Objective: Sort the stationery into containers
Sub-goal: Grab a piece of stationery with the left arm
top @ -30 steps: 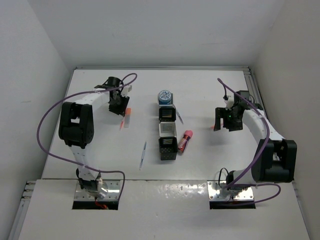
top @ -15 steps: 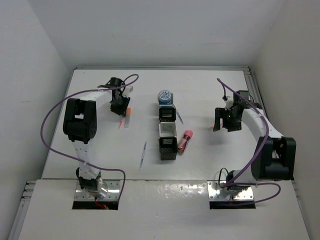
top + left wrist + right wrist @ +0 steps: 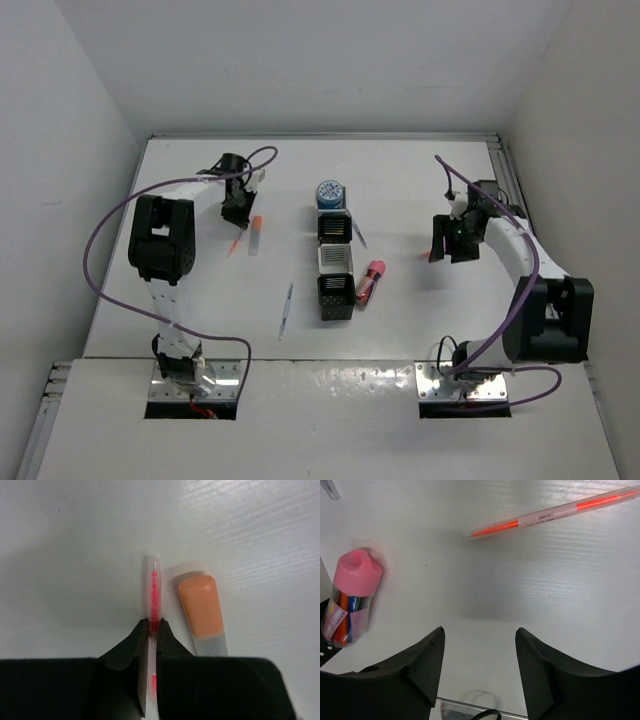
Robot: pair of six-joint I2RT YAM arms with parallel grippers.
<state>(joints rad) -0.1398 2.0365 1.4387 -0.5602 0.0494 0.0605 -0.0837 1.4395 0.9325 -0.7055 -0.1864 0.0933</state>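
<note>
White walls stand around a white worktop (image 3: 420, 170) on three sides. Near its middle a row of small square containers (image 3: 335, 260), black mesh and white, runs from the near side toward the far edge. At the far end of this row sits a blue-and-white roll (image 3: 330, 192); if it is inside a cup, I cannot tell.

Toward the far left corner the left gripper (image 3: 153, 630) is closed on a thin clear pen (image 3: 154, 587) with a red core. Its two fingertips pinch the barrel, and the pen's tip lies on the worktop. Just beside this pen, on its right in the wrist view, lies a white stick with an orange cap (image 3: 202, 610), not touching it.

On the right side of the row a short clear tube of coloured pens with a pink cap (image 3: 371, 283) lies on the worktop, close to the cup nearest the arms. A thin grey pen (image 3: 286, 310) lies on the left side of the row, more toward the near edge.

Near the right edge the right gripper (image 3: 479, 640) hangs over the bare worktop with its jaws apart and nothing between them. A second clear pen with a red core (image 3: 555, 512) lies beyond it.
</note>
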